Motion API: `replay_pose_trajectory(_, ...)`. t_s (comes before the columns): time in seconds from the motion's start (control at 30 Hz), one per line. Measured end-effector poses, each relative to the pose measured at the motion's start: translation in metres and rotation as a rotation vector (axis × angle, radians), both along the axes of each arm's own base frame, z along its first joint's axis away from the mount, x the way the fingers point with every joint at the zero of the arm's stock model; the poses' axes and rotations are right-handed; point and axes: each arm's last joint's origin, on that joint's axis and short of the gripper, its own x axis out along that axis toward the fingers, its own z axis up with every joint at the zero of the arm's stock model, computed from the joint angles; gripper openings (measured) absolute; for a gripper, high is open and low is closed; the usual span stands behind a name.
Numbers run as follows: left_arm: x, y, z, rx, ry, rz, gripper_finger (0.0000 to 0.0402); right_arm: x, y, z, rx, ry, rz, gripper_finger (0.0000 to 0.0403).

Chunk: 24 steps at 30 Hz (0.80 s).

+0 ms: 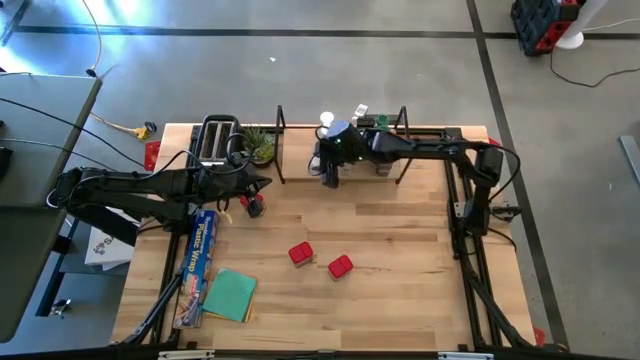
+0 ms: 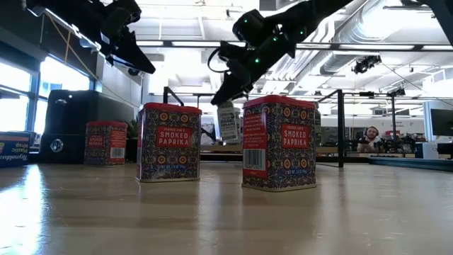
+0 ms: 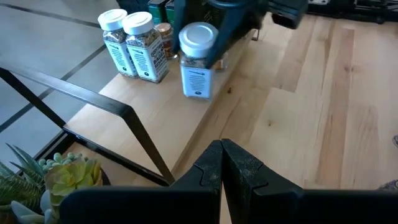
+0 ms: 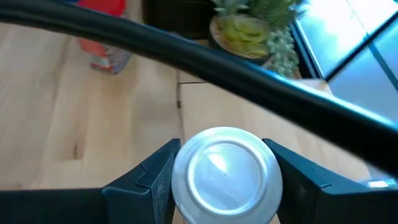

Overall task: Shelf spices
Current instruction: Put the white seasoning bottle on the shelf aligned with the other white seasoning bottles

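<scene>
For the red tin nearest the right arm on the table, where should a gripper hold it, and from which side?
Come from above and close across the two narrower side walls of the tin, just below its lid. It stands upright and boxy, with flat walls, apart from the other tin, so the fingers have room.

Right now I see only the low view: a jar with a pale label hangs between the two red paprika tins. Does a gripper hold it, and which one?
Observer: Yes, the right gripper is shut on the silver-lidded clear glass jar, with its fingers on either side of the lid.
Operator: Is the jar over the shelf?
Observer: It is over the front part of the light wooden shelf board. I cannot tell if it touches.
Operator: And the other arm?
Observer: The left gripper is empty, its fingers pressed together, by the shelf's left end.
</scene>
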Motion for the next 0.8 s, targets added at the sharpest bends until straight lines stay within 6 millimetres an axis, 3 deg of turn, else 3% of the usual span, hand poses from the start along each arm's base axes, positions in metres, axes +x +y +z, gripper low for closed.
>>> replay_pose_trajectory(0.2,0.0,0.0,0.0,0.0,0.0,0.0,0.0,-0.005,-0.011,0.0,0.037,-0.003,-0.077,0.0192)
replay_pose_trajectory(0.43,0.0,0.0,0.0,0.005,0.003,-0.006,0.0,-0.007,-0.014,-0.001,-0.028,0.031,-0.19,0.0236)
replay_pose_trajectory(0.8,0.0,0.0,0.0,0.005,0.004,-0.007,0.0,-0.011,-0.016,0.009,-0.076,0.02,-0.284,0.0243)
